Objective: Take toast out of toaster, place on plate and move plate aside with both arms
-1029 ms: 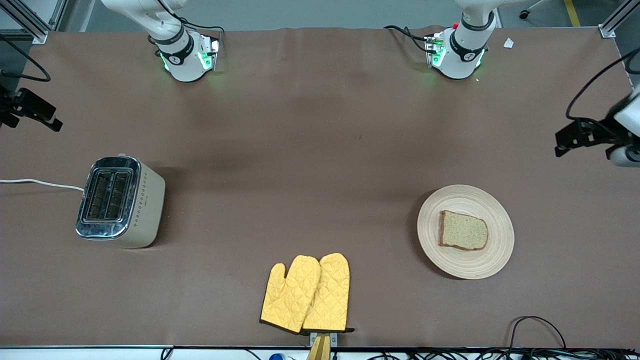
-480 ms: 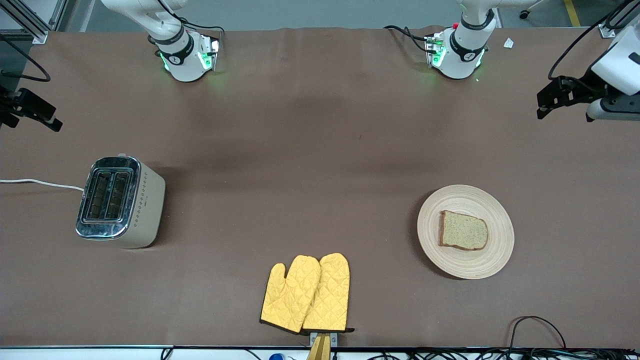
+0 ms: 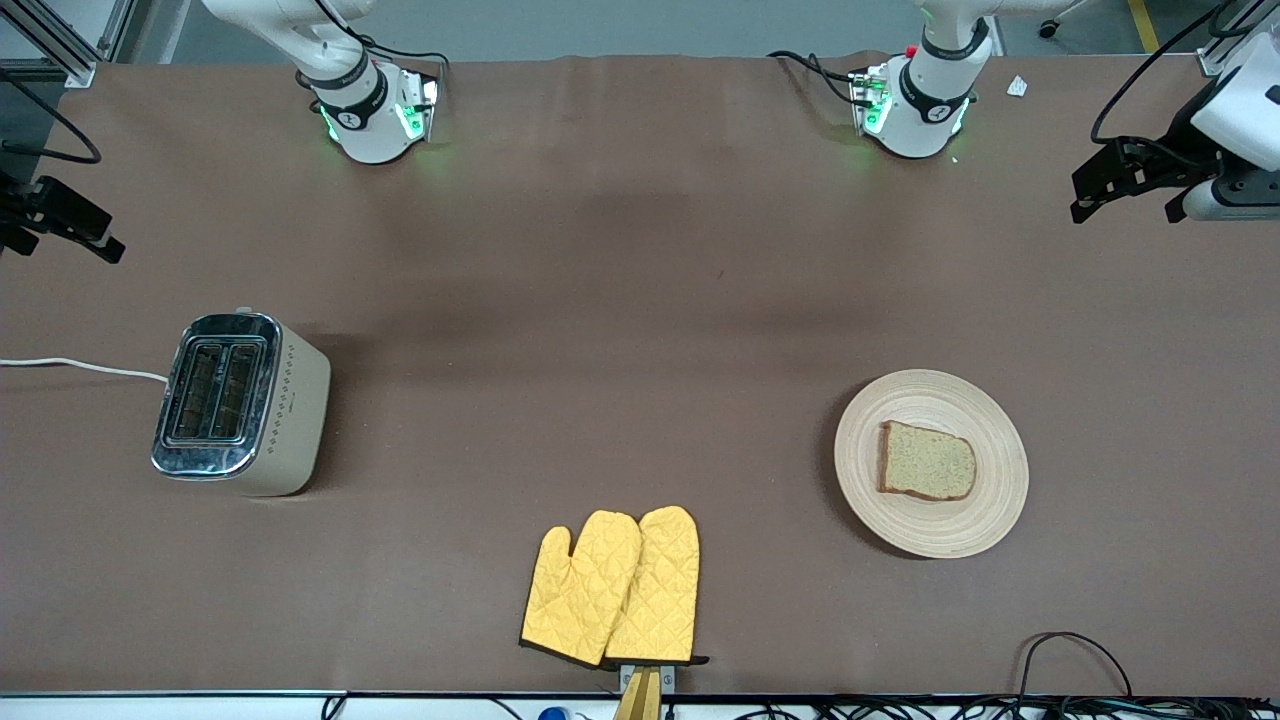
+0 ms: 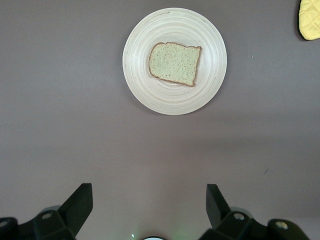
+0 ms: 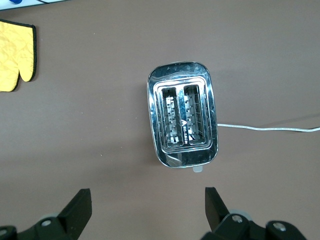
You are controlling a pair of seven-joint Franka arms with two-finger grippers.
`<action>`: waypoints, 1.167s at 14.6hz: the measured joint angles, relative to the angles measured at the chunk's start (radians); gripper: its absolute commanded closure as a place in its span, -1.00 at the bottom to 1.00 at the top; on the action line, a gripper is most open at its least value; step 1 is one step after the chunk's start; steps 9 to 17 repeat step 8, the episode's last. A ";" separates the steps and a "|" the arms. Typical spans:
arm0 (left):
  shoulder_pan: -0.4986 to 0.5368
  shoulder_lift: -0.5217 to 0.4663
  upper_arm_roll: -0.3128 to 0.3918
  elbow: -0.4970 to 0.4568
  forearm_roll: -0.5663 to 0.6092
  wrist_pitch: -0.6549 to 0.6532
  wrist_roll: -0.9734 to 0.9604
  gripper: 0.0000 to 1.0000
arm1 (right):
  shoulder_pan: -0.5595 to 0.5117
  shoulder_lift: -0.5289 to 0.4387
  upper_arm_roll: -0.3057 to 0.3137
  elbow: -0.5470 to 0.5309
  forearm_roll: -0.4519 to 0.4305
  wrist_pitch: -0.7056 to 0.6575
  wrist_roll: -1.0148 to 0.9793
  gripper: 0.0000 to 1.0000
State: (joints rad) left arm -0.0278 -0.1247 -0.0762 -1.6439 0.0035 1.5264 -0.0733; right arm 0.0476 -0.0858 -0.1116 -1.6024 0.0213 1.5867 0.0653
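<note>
The toast (image 3: 927, 461) lies flat on the round beige plate (image 3: 940, 528), toward the left arm's end of the table. Both also show in the left wrist view, the toast (image 4: 174, 63) on the plate (image 4: 170, 101). My left gripper (image 3: 1095, 190) hangs high over bare table at the left arm's end, well apart from the plate. In its wrist view it (image 4: 149, 200) is open and empty. My right gripper (image 3: 60, 225) waits high at the right arm's end. In its wrist view it (image 5: 148, 202) is open and empty over bare table beside the toaster (image 5: 183, 121).
A chrome-topped cream toaster (image 3: 240, 405) with two empty slots stands at the right arm's end, its white cord (image 3: 80, 367) running off the table. Two yellow oven mitts (image 3: 615, 587) lie near the table's front edge. Cables (image 3: 1075, 660) lie along that edge.
My left gripper has swung away from the plate toward the row of the robots' bases. The right arm, plate, toast, toaster and mitts have not moved.
</note>
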 measured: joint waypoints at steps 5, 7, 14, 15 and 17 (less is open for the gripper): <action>-0.008 0.030 -0.019 0.025 0.042 0.000 -0.002 -1.00 | 0.000 0.000 0.000 0.000 0.000 0.000 0.000 -1.00; -0.009 0.037 -0.027 0.028 0.047 0.000 -0.004 -1.00 | 0.000 0.000 0.000 0.000 0.000 0.000 0.000 -1.00; -0.008 0.039 -0.027 0.029 0.047 0.000 -0.004 -1.00 | 0.000 0.000 0.000 0.000 0.000 0.000 0.000 -1.00; -0.008 0.039 -0.027 0.029 0.047 0.000 -0.004 -1.00 | 0.000 0.000 0.000 0.000 0.000 0.000 0.000 -1.00; -0.008 0.039 -0.027 0.029 0.047 0.000 -0.004 -1.00 | 0.000 0.000 0.000 0.000 0.000 0.000 0.000 -1.00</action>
